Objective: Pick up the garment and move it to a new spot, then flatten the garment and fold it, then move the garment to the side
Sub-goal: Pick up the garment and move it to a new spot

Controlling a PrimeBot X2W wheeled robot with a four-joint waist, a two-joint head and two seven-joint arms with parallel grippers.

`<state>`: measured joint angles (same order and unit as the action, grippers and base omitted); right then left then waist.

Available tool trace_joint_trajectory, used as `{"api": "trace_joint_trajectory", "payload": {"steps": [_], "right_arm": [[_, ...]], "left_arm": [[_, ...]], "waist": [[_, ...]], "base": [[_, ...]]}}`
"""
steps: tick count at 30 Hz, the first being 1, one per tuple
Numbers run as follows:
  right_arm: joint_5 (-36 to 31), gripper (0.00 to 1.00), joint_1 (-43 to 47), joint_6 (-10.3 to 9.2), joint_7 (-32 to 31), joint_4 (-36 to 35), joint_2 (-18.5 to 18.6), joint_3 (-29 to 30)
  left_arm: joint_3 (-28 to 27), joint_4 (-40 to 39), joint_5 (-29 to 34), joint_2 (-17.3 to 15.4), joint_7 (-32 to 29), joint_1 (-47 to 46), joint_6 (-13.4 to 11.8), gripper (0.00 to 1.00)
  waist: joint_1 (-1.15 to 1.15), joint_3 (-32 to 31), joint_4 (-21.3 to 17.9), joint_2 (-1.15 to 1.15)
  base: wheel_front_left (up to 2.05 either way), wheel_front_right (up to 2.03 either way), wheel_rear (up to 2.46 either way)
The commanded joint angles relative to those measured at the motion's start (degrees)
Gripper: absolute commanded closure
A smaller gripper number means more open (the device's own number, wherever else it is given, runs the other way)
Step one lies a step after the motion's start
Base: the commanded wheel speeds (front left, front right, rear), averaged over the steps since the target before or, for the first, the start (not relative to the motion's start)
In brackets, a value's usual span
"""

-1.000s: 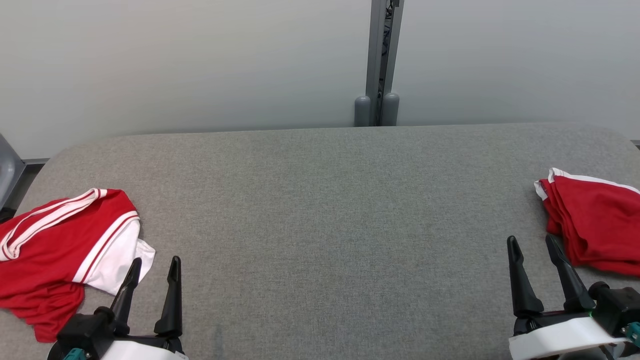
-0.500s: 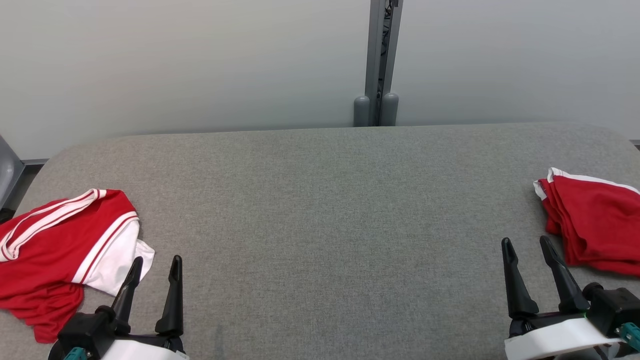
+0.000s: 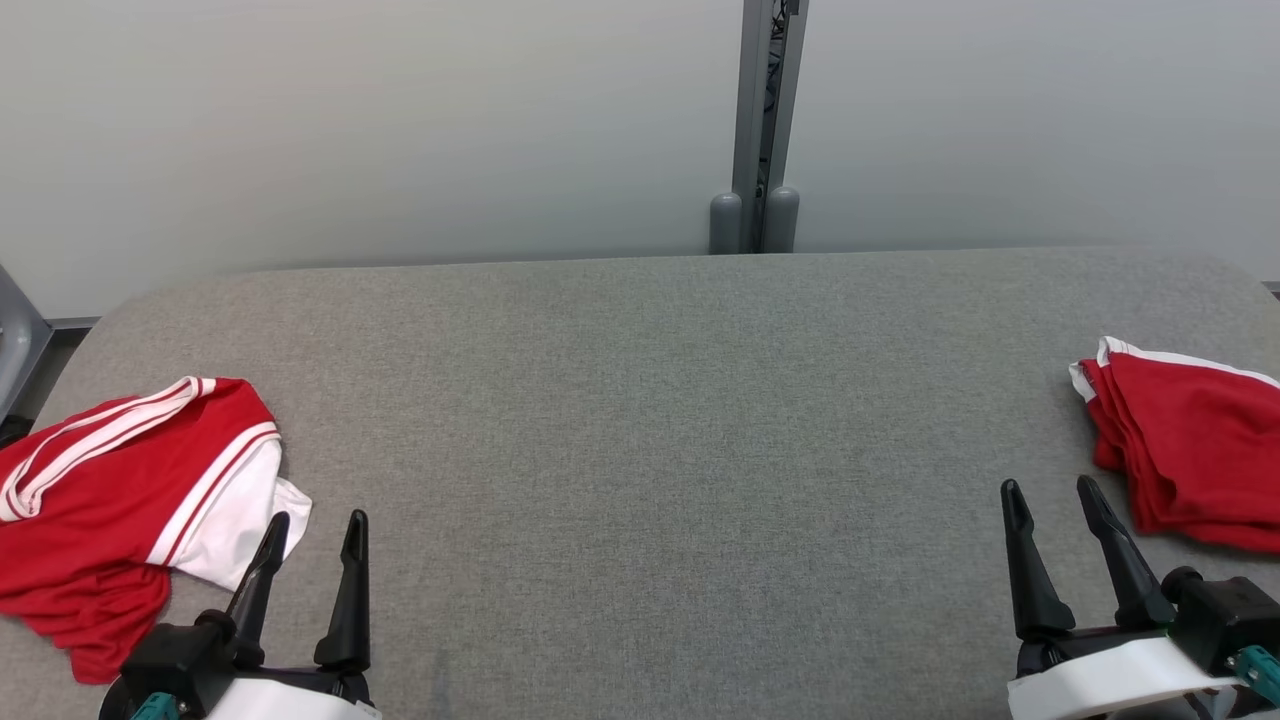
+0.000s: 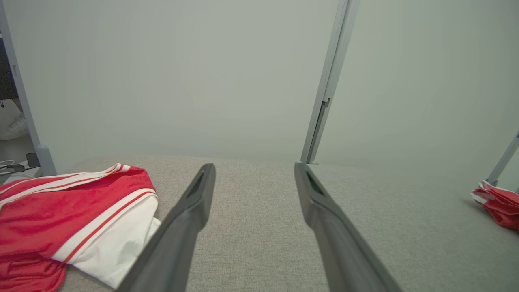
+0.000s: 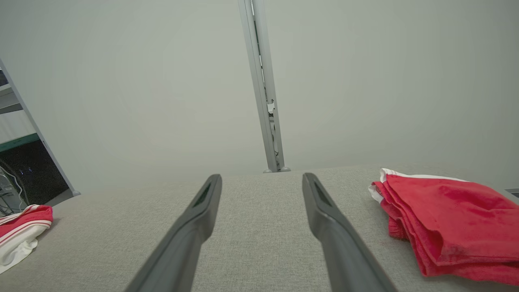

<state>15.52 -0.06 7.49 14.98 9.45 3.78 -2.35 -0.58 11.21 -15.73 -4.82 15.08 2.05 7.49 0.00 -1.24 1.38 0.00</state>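
On a grey table, left gripper at lower left, fingers upright and spread, just beside the crumpled red-and-white shirt, right gripper at lower right, likewise spread, empty, near a folded red shirt.

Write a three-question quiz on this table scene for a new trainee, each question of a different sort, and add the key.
1. True or false: the left gripper is shut on the crumpled red-and-white garment.
2. Where on the grey table does the folded red garment lie? A: at the robot's right side. B: in the middle. C: at the far edge by the post.
3. Fill in: the right gripper has its jaws ____ and holds nothing.

Key: 1. False; its jaws stand open and empty. 2. A. 3. open.
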Motion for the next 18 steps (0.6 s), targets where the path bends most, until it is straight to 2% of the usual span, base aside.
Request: {"api": "trace_joint_trajectory", "payload": {"steps": [1, 11, 18], "right_arm": [[-0.4, 0.0, -0.3, 0.01, 0.3, 0.0, 0.1, 0.1], [0.0, 0.0, -0.5, 0.01, 0.3, 0.5, 0.0, -0.6], [0.6, 0.0, -0.6, 0.01, 0.3, 1.8, 0.0, -1.5]], "left_arm": [[0.1, 0.0, 0.2, -0.2, 0.1, -0.8, 0.0, 0.0], [0.0, 0.6, 0.3, -0.6, 0.1, -1.5, 0.0, 0.0], [-0.8, 1.1, 0.5, -1.1, 0.1, -1.7, 0.0, 0.0]], "waist": [[0.0, 0.0, 0.3, 0.0], [0.0, -0.3, 5.6, 0.0], [0.0, -0.4, 12.4, 0.0]], "base": [[0.0, 0.0, 0.0], [0.0, 0.0, 0.0], [0.0, 0.0, 0.0]]}}
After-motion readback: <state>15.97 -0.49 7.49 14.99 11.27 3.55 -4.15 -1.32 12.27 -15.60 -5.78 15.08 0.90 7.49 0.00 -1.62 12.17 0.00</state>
